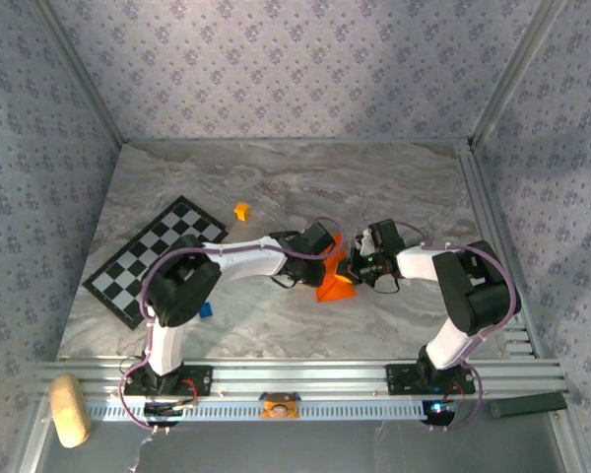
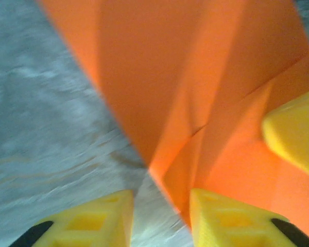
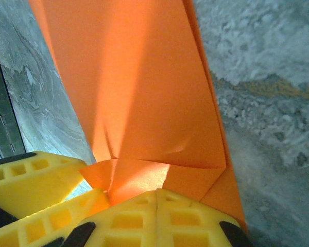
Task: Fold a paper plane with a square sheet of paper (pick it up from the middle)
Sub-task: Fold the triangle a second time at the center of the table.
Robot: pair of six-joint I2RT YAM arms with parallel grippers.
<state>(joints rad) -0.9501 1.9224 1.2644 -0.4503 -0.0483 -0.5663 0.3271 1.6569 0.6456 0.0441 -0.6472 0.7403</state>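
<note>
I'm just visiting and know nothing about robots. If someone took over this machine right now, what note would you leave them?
Left gripper: jaws apart at the edge of the orange paper, not clamping it.
Right gripper: shut on the orange paper, pinching a folded end.
Paper: between the two grippers, around the middle of the table.
Done: several creases and overlapping folded layers show.
Left: it does not yet look like a narrow dart, so more folds probably remain. Keep the right grip until the left one takes hold.

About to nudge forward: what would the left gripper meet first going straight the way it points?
The folded orange paper: its creased corner lies just ahead of the left gripper, apparently very close, though depth is unclear.
</note>
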